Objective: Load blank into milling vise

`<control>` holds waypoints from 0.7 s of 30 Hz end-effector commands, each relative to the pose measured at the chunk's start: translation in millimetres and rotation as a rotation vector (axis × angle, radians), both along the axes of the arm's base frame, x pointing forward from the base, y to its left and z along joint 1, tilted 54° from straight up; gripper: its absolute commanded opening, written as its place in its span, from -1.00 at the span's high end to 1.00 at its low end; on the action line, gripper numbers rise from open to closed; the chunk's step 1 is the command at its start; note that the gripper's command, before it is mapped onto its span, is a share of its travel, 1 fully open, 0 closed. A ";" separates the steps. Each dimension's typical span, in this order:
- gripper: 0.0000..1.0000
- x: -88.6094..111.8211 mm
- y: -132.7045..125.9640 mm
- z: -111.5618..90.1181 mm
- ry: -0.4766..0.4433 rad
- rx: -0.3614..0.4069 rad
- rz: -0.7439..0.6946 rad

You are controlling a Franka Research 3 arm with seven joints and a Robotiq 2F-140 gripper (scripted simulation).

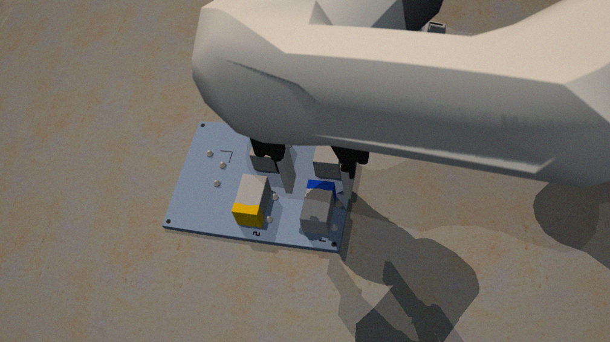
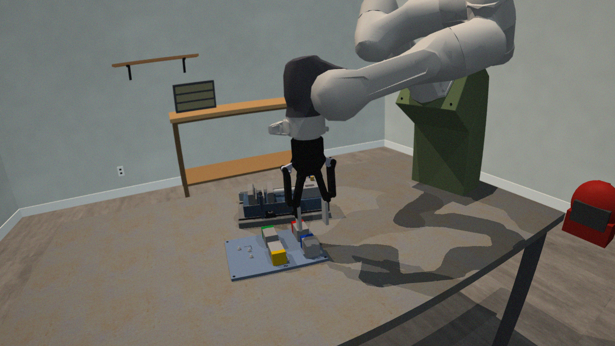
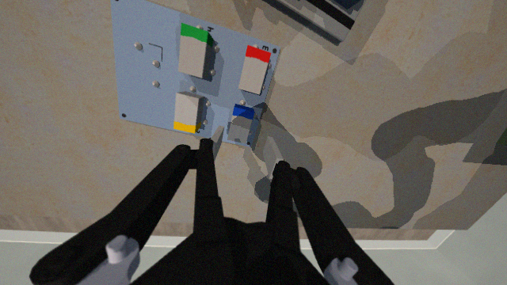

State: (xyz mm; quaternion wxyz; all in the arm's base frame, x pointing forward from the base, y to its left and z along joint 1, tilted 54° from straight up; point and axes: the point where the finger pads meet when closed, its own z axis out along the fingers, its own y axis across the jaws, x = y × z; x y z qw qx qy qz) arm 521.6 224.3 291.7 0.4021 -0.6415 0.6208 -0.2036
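Note:
The blue-ended blank [image 1: 317, 206] lies on the infeed plate [image 1: 206, 185] at its near right corner, blue end towards the vise. It also shows in the wrist view [image 3: 242, 126] and in the exterior view [image 2: 310, 245]. My gripper [image 1: 319, 189] hangs above this blank, fingers pointing down, one on each side of its blue end. It is partly open and holds nothing, as the wrist view [image 3: 243, 154] shows. The vise [image 2: 275, 202] stands behind the plate; the arm hides it in the top view.
A yellow-ended blank [image 1: 251, 200], a green-ended blank [image 3: 192, 55] and a red-ended blank [image 3: 254, 73] lie on the same plate among small pins. A wooden shelf table [image 2: 227, 142] stands behind the vise and the green robot pedestal [image 2: 447, 129] at the right.

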 end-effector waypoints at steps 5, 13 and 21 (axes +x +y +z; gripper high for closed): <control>0.15 0.6 -2.3 4.4 -0.007 0.009 -0.009; 0.15 -0.1 -5.5 8.7 -0.009 0.016 -0.017; 0.15 -0.8 -4.3 8.9 -0.011 0.012 -0.010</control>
